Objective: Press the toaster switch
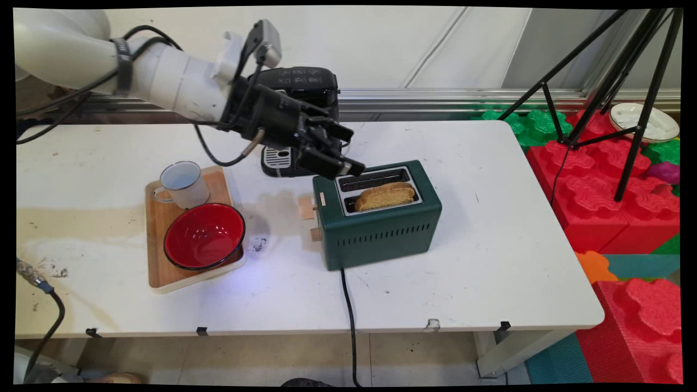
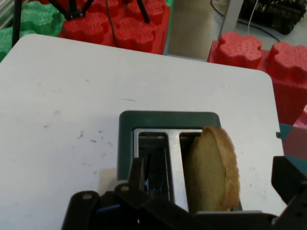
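A slice of toasted bread [image 1: 384, 196] stands on edge in the near slot of the green toaster [image 1: 381, 228], its upper half proud of the slot; the far slot is bare. It looks light, dry and crumbly, likely to break if pinched hard; the exposed top edge, taken across its flat faces, seems the best hold. The gripper [image 1: 342, 159] hovers just above the toaster's left end, fingers spread wide and holding nothing. Behind the toaster stands a black coffee machine [image 1: 298, 87]; left of the toaster, a wooden board [image 1: 163, 218] carries a red bowl [image 1: 204, 236] and a white enamel mug [image 1: 182, 184].
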